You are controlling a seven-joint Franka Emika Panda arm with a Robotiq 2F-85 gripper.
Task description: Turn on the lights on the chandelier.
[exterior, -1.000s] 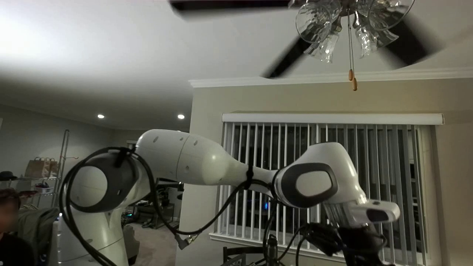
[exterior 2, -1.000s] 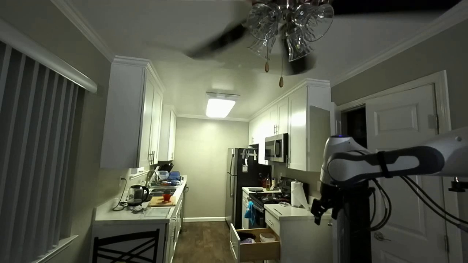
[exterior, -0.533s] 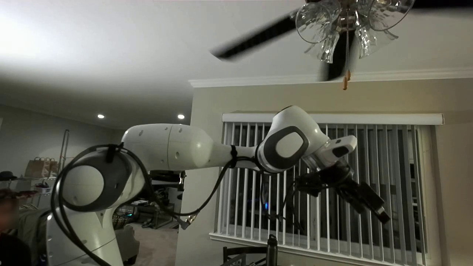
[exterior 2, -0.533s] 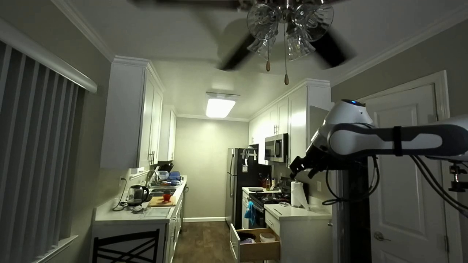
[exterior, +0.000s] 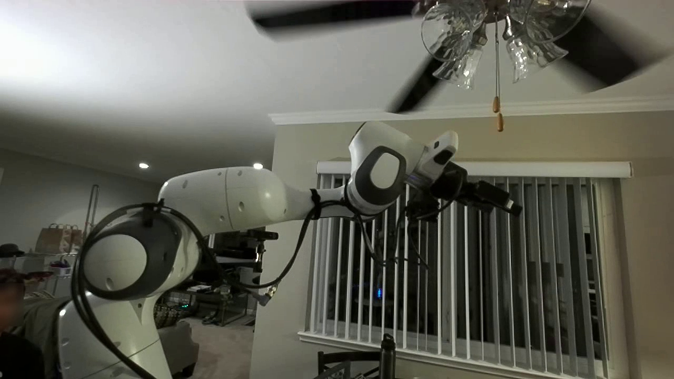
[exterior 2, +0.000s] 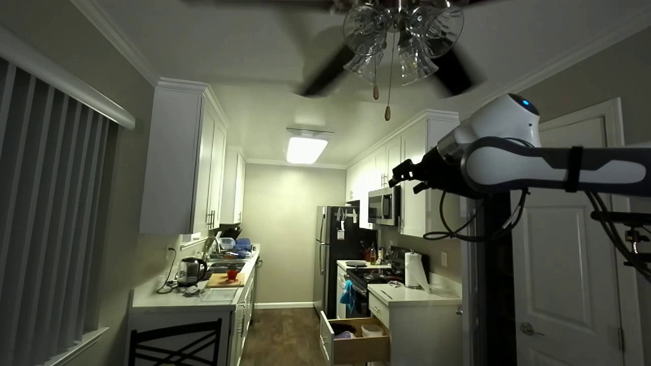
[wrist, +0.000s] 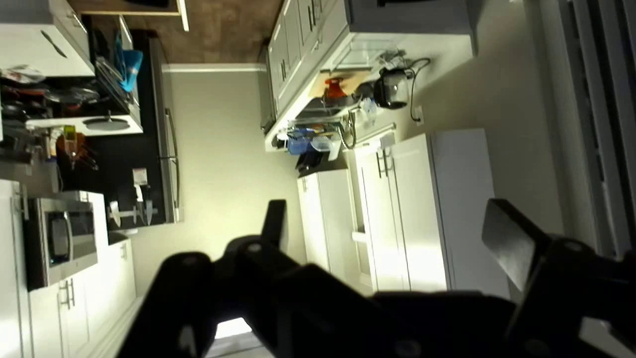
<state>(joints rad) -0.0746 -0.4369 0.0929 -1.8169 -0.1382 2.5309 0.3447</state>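
Seems at reach step, with Robotiq gripper [exterior 2: 405, 186] spread, right of chain pulls [exterior 2: 387, 113] in exterior view; must rise, pinch, tug.

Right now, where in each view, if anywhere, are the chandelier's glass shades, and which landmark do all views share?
In an exterior view: glass shades at the top, right of centre; window blinds lower down.
In an exterior view: glass shades at the top, slightly right of centre; window blinds along the left edge.
In the wrist view: no glass shades; window blinds along the upper right edge.
Shared landmark: window blinds.
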